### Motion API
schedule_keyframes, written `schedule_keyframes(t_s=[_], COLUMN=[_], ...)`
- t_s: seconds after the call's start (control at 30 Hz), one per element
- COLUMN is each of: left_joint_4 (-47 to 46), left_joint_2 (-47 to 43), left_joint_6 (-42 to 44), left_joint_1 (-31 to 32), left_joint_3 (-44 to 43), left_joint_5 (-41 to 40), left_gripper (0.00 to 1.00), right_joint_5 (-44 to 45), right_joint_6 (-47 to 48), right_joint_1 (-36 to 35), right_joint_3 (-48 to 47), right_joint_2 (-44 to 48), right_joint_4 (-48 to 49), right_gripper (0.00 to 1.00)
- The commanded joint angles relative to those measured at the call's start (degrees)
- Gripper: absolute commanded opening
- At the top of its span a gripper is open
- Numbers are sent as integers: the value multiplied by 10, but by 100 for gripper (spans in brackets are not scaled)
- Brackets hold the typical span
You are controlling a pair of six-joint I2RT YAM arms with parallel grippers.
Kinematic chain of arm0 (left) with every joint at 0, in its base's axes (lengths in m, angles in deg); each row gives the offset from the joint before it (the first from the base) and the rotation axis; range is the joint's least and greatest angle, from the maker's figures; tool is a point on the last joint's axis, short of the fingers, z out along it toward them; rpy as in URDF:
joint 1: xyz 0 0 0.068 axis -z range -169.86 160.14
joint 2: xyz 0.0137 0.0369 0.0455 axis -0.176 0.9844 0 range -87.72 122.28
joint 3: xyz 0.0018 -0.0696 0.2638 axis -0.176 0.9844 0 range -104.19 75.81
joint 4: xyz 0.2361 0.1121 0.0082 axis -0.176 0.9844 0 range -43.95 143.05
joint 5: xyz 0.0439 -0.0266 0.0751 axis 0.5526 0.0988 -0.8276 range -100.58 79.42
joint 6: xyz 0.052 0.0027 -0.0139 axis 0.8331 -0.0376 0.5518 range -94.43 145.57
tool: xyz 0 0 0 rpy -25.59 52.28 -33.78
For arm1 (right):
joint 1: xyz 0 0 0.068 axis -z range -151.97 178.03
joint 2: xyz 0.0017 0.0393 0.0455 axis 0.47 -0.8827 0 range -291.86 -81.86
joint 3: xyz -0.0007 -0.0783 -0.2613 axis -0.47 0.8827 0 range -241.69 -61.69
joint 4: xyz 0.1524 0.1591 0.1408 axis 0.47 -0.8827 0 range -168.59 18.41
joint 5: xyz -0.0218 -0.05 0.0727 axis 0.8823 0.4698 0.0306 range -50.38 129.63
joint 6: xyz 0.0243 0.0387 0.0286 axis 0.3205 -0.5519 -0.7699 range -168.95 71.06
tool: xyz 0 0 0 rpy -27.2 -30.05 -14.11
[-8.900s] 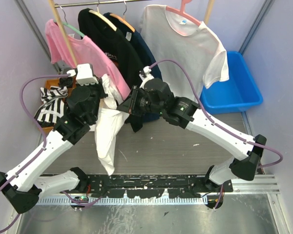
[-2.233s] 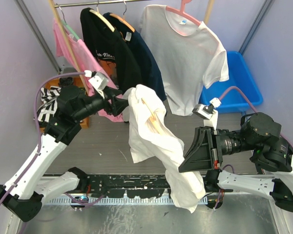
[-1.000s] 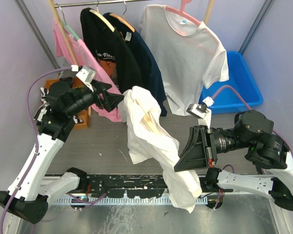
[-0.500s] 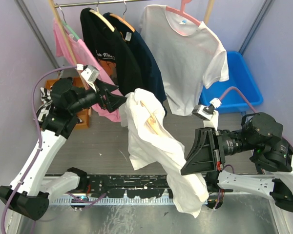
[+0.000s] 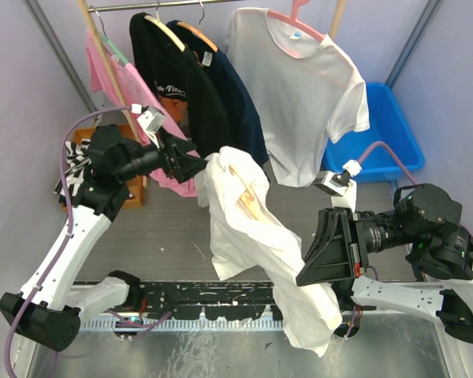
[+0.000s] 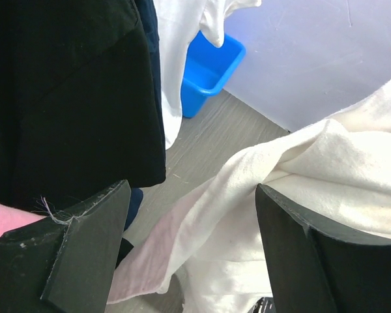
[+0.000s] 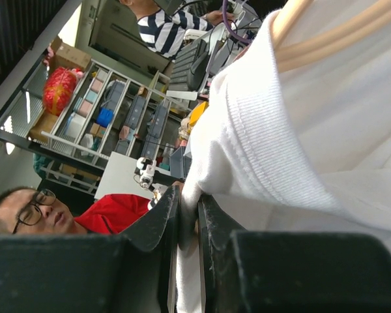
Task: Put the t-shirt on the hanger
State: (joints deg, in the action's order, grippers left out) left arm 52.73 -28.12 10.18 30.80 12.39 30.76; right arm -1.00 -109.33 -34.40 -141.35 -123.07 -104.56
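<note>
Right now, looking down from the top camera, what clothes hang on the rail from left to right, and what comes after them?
pink t-shirt → black t-shirt → navy t-shirt → hanging white t-shirt → blue bin

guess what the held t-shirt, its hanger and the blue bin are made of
The t-shirt: soft matte knit, likely cotton; ribbed collar seam, limp folds.
The hanger: seemingly pale wood; smooth tan bars.
The blue bin: probably moulded plastic; uniform colour, slight gloss.
</note>
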Motion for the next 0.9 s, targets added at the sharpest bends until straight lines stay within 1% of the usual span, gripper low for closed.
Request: schedule_keyframes(t_s=[0.0, 0.27, 0.37, 0.53, 0.63, 0.77, 0.8, 0.87], left_joint_4=[-5, -7, -6, 13, 21, 32, 34, 39], left_joint_2=[5, 20, 21, 30, 34, 27, 24, 14], left_joint_6=[-7, -8, -5, 5, 6, 6, 6, 8], left_joint_1=[2, 13, 24, 40, 45, 45, 45, 45], left_joint_3=[6, 6, 4, -8, -18, -27, -29, -33], left_joint_5=[18, 20, 22, 20, 21, 6, -4, -30], left_gripper=[84, 83, 79, 51, 39, 2, 0, 0], right_joint_5=[-12, -12, -15, -16, -14, -9, -9, -6], right_joint_6=[35, 41, 44, 48, 49, 50, 49, 51], right_joint_1=[1, 0, 0, 0, 0, 0, 0, 0], right_joint_3=[-21, -12, -15, -15, -13, -13, -13, -11], right_joint_2=[12, 31, 32, 33, 36, 40, 41, 42], right_joint_4=[103, 103, 102, 103, 100, 95, 93, 90], right_gripper=[1, 1, 1, 1, 1, 1, 1, 1])
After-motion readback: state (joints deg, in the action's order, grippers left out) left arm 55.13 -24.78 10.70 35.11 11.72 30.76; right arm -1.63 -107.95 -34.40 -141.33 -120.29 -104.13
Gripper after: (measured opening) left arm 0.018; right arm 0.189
